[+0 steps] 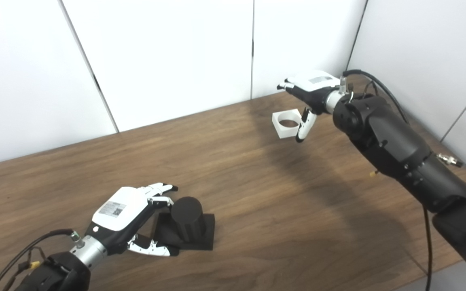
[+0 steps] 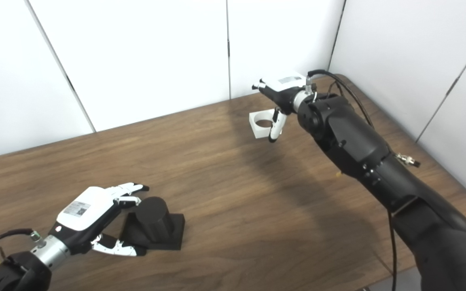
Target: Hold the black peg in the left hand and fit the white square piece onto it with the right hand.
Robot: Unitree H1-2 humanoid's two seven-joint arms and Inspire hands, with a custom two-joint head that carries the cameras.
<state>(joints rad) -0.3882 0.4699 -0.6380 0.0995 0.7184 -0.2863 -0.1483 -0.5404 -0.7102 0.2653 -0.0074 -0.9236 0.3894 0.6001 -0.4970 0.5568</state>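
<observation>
The black peg (image 1: 187, 223), a short cylinder on a square black base, stands on the wooden table (image 1: 257, 190) at the front left. My left hand (image 1: 128, 218) is part shut around it from the left, fingers at the cylinder's top and thumb along the base's front, holding it. The white square piece (image 1: 286, 123) with a round hole lies at the far right of the table. My right hand (image 1: 309, 97) hovers just right of it, open, thumb hanging down by its right edge. The peg (image 2: 152, 226) and piece (image 2: 262, 124) also show in the right eye view.
White wall panels (image 1: 168, 56) close the table's back and right sides. The right arm (image 1: 399, 157) stretches along the table's right side with a cable (image 1: 427, 242) hanging from it. The table's front edge runs near the bottom right.
</observation>
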